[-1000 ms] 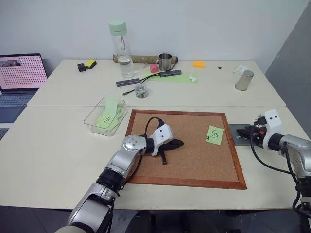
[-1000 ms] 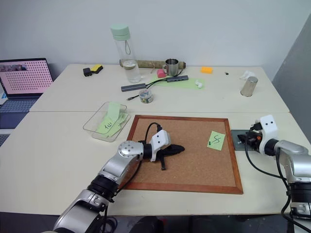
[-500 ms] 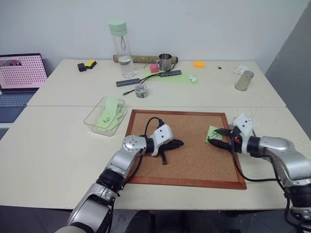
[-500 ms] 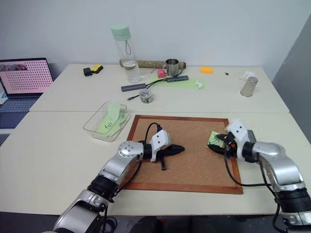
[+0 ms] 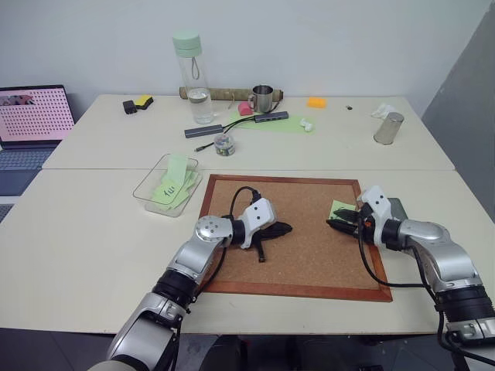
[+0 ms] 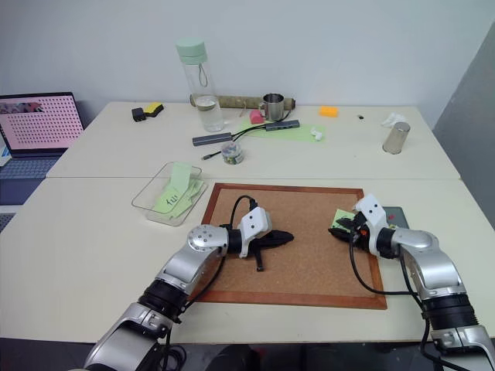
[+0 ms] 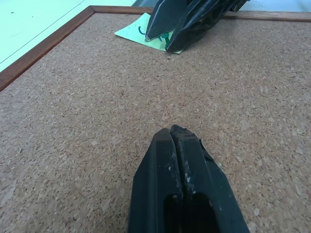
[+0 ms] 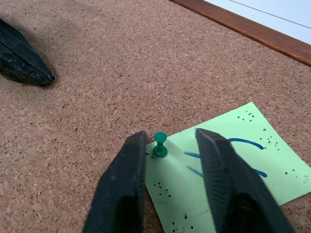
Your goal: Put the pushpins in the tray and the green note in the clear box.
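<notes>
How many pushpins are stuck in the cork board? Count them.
1: a green pushpin in the green note at the cork board right edge. The right claw may hide others.

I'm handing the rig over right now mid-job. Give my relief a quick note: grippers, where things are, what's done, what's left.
Left gripper: shut, empty, resting on the cork board.
Right gripper: fingers open either side of the green pushpin, not yet closed on it.
Green note: pinned by that pushpin near the board's right edge.
Tray: right of the board, behind the right arm; contents hidden.
Clear box: left of the board, already holds other green notes.
Left to do: pull the pin, drop it in the tray, move the note to the box.
</notes>
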You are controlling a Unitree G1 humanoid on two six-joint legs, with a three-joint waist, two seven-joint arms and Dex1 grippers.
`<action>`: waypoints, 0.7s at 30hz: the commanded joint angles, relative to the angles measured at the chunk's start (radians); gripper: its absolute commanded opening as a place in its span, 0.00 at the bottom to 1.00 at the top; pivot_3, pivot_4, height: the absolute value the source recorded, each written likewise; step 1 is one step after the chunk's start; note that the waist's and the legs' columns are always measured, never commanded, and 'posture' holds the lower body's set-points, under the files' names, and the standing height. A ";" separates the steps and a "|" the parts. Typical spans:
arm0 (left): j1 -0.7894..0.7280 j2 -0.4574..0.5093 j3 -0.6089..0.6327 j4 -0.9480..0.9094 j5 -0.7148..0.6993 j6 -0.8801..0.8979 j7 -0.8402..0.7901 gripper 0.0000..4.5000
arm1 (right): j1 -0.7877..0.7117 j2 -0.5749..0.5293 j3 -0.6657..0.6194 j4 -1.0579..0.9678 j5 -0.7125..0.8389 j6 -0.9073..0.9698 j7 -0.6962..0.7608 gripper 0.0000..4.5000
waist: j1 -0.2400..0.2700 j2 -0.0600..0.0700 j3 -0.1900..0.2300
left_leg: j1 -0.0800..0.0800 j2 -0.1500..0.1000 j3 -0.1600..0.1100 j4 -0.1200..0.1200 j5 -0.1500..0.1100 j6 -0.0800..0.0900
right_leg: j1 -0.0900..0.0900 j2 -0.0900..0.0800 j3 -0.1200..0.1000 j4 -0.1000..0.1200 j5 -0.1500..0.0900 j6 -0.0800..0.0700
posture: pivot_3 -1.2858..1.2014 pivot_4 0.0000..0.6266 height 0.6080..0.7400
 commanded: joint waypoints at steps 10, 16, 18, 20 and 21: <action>0.052 0.015 -0.036 0.037 0.042 0.039 -0.006 0.00 | -0.004 -0.016 -0.044 -0.045 0.025 -0.019 0.026 0.01 | 0.000 0.000 0.000 | 0.000 0.000 0.000 0.000 0.000 0.000 | 0.000 0.000 0.000 0.000 0.000 0.000 | 0.52 0.24 1.00; 0.056 0.008 -0.035 0.048 0.044 0.037 0.011 0.00 | -0.001 -0.055 -0.072 -0.133 0.055 0.001 0.046 0.01 | 0.001 0.000 0.000 | -0.001 0.000 0.000 0.000 0.000 0.000 | -0.001 0.000 0.000 0.000 0.000 0.000 | 0.52 0.24 1.00; 0.052 0.002 -0.032 0.057 0.045 0.034 0.022 0.00 | -0.001 -0.071 -0.079 -0.167 0.062 0.008 0.054 0.01 | 0.001 0.000 0.000 | -0.001 0.000 0.000 0.000 0.000 0.000 | 0.000 0.000 0.000 0.000 0.000 0.000 | 0.52 0.24 1.00; 0.042 -0.011 -0.020 0.071 0.039 0.035 0.041 0.00 | -0.002 -0.091 -0.077 -0.199 0.055 -0.002 0.063 0.01 | 0.001 -0.001 -0.001 | 0.000 0.000 0.000 0.000 0.000 0.000 | 0.000 0.000 0.000 0.000 0.000 0.000 | 0.52 0.24 1.00; 0.036 -0.016 -0.012 0.075 0.035 0.037 0.049 0.00 | -0.002 -0.101 -0.073 -0.211 0.049 -0.009 0.067 0.01 | 0.001 0.000 -0.001 | 0.000 0.000 0.000 0.000 0.000 0.000 | 0.000 0.000 0.000 0.000 0.000 0.000 | 0.52 0.24 1.00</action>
